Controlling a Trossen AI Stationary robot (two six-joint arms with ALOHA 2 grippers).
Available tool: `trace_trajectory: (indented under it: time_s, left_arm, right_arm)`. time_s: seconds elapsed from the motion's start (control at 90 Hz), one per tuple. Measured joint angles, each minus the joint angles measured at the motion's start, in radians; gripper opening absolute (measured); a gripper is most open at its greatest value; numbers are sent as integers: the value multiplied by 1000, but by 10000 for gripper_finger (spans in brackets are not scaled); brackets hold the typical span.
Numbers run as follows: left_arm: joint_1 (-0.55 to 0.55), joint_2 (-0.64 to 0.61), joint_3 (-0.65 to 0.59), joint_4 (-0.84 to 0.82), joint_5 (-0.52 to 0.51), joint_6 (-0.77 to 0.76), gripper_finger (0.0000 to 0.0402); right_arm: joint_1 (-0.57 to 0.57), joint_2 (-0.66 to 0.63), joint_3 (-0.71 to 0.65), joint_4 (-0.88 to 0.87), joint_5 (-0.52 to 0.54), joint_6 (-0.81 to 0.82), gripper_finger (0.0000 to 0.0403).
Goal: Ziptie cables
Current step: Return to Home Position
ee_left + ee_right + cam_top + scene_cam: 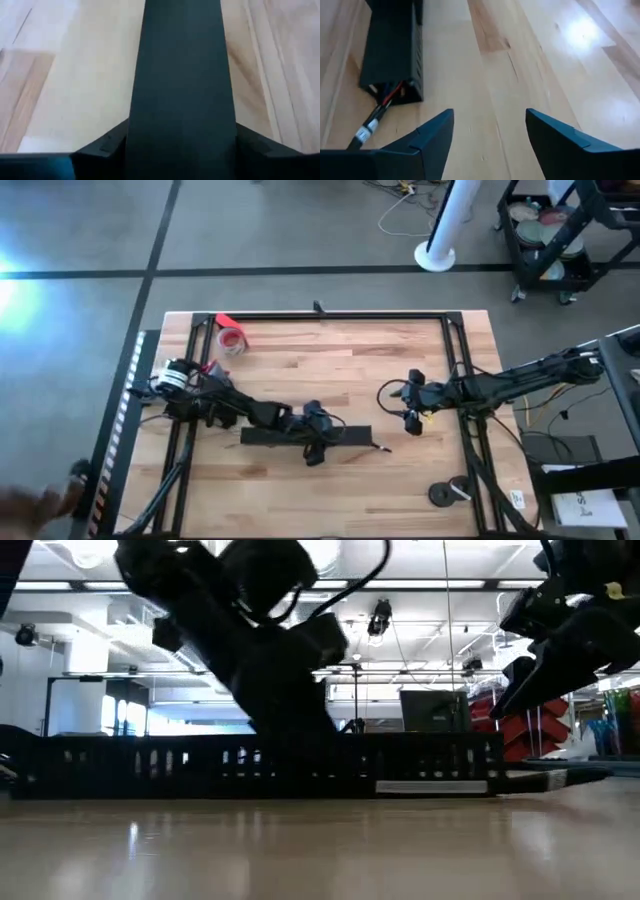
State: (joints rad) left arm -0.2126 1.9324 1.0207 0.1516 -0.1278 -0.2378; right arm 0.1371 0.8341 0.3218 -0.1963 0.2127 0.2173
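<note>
One black cable duct [270,436] on table [330,370], lid shut; cables [375,117] inside, ends spilling from 3 o'clock end. Left gripper [316,442] spread, straddling duct. Right gripper [490,120] spread, empty, 2 o'clock of cable ends.

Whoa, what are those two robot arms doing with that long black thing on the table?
The left gripper is down on the long black cable duct on the wooden table. It looks closed, with cables poking out of one end. The right gripper hangs open above the table near that end, holding nothing.
</note>
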Motion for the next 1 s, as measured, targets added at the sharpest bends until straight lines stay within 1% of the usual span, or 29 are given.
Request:
trace_trajectory:
  time_s: [0.078, 0.189, 0.267, 0.322, 0.444, 0.567, 0.678, 0.9, 1.0]
  left_arm:
    - [11, 6, 29, -15, 10, 39, 204]
    - [42, 9, 46, -23, 11, 53, 229]
    - [61, 9, 46, -20, 12, 53, 235]
    - [70, 9, 41, -16, 13, 54, 230]
    - [79, 9, 44, -12, 15, 79, 202]
    - [95, 9, 66, 3, 18, 115, 202]
    - [112, 8, 96, 6, 16, 151, 202]
    - [131, 6, 159, -18, 17, 192, 238]
    - [132, 6, 176, -52, 52, 196, 253]
  right_arm:
    - [0, -1, -2, -28, 0, 27, 225]
    - [10, -19, -12, -140, -1, 90, 220]
    - [25, -61, -34, -142, 0, 126, 217]
    - [34, -98, -52, -129, -1, 143, 215]
    - [42, -179, -87, -128, 1, 183, 216]
    - [42, -251, -119, -127, 8, 205, 221]
    - [42, -291, -135, -130, 16, 233, 225]
    - [42, -310, -139, -103, 24, 239, 233]
    - [42, -310, -139, -94, 24, 232, 242]
